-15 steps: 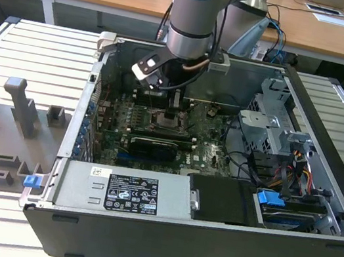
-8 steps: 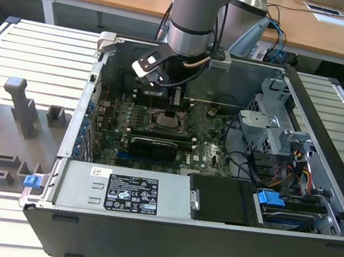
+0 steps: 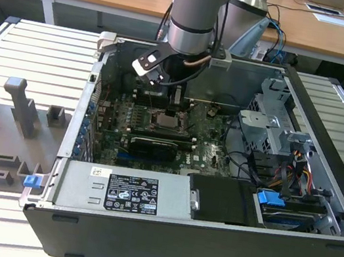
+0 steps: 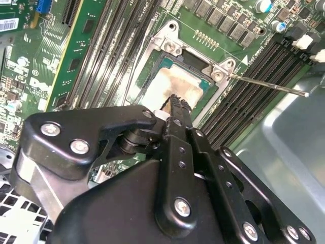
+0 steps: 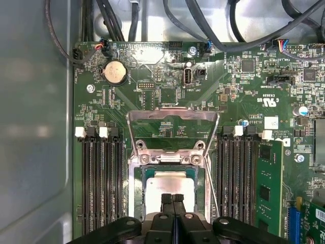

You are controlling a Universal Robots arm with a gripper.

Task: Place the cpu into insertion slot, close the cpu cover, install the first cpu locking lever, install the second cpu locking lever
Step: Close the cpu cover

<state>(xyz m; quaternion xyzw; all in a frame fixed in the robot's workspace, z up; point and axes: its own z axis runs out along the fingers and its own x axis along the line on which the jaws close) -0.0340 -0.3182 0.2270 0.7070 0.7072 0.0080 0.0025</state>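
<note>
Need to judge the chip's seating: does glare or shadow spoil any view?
First wrist view: glare washes out the face of the small square silvery-beige cpu; side edges read clearly. Second wrist view: the same bright patch, with the black jaws hiding its near edge. Exterior view: the grey arm shadows the metal-rimmed insertion slot, dimming detail.
</note>
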